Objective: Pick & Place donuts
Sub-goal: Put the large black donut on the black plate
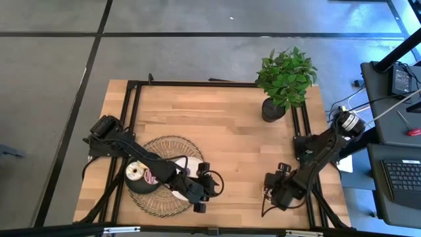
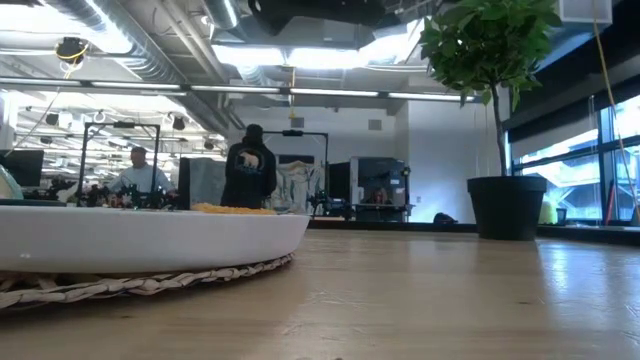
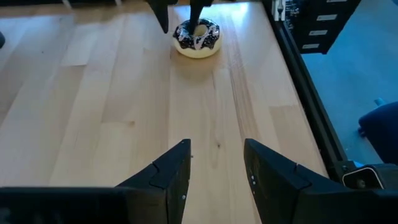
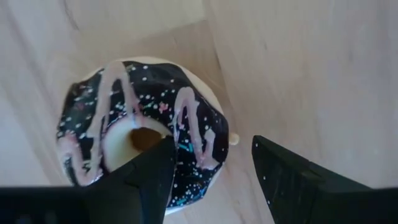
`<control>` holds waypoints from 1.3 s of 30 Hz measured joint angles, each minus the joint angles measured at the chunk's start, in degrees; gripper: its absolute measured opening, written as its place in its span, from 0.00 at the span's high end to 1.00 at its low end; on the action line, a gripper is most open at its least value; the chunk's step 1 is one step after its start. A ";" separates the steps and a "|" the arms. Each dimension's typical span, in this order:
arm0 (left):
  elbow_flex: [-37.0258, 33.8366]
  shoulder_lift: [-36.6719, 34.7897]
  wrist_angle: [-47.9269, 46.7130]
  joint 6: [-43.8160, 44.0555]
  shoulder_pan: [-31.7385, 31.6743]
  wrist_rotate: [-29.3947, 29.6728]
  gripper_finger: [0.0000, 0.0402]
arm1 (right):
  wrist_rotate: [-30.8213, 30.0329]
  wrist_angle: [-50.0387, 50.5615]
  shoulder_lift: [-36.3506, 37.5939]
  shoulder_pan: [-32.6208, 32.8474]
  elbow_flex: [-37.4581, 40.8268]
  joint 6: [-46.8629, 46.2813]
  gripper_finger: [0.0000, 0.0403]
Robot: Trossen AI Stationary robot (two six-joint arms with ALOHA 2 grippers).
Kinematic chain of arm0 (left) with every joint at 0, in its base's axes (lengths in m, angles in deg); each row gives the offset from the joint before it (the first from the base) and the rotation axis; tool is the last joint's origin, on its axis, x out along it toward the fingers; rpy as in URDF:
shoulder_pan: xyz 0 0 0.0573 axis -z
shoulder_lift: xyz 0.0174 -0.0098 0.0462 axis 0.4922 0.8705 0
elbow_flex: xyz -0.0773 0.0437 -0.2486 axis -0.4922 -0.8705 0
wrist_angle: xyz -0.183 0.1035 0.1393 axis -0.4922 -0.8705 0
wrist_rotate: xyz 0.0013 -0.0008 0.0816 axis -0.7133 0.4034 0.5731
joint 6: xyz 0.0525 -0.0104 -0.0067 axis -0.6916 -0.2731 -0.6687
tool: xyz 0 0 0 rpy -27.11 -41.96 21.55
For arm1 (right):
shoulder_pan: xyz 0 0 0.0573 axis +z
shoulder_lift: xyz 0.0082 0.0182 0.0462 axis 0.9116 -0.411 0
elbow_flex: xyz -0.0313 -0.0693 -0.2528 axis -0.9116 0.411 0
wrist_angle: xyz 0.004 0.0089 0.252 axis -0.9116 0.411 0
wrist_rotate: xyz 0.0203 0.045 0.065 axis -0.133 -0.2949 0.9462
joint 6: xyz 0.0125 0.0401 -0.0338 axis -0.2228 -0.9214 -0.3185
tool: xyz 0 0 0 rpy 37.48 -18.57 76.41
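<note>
The right gripper (image 4: 211, 165) straddles one side of a dark sprinkled donut (image 4: 143, 134) lying on the table (image 1: 223, 125), one finger in its hole, jaws wide and not closed. The left gripper (image 3: 216, 168), near the white plate (image 2: 150, 238), stands open and empty, facing that donut.

A table (image 1: 217, 125) carries a mat (image 1: 172, 146) at its front left, with a plate (image 1: 181, 193) on the mat and a bowl (image 1: 139, 179) at the plate's left edge. A potted plant (image 1: 283, 82) stands at the table's back right corner. A donut (image 4: 143, 134) lies on the bare table near the front right, the right gripper (image 4: 211, 168) over it with one finger in its hole and the other outside its rim. The left gripper (image 3: 216, 165) sits just right of the plate, facing the donut across open table.
</note>
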 joint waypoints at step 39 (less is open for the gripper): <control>-0.04 0.07 5.57 16.92 -4.73 16.71 0.51 | -42.88 -13.92 -0.04 -14.52 -14.38 53.88 0.95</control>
